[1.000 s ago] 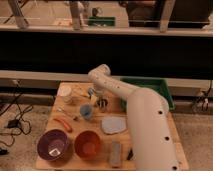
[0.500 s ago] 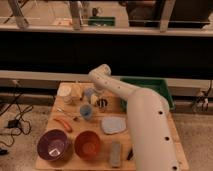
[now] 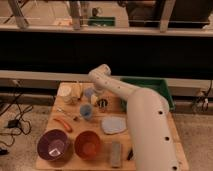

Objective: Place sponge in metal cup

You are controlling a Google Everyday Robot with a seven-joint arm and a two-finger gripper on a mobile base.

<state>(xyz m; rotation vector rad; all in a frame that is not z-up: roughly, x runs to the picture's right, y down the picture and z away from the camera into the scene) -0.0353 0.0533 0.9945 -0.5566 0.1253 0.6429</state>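
The white arm [image 3: 145, 120] fills the right of the view, rising from the near right corner and bending left over the wooden table [image 3: 165, 131], with its wrist dropping toward the far middle of the table; the gripper [image 3: 91, 96] hangs there, low over the things behind the blue cup [image 3: 85, 111]. Its fingers are closed, and a small blue-grey block sits right at their tip, most likely the sponge [image 3: 88, 92], so I judge the grasp made, though the view does not show for certain that it is clear of the table. The metal cup [image 3: 102, 104] stands upright just to the right of the gripper and a little nearer the camera, mouth up, with nothing visible inside it. So the task looks about halfway: pick-up apparently done; lift, short carry to the right and release into the cup are left. The sponge looks squarish, so no long axis can be told, nor which way it faces. Elsewhere lie a purple bowl [image 3: 53, 145], an orange bowl [image 3: 88, 145], a flat grey slab [image 3: 113, 124] and a grey bar [image 3: 115, 153], all nearer the front edge and well apart from the gripper
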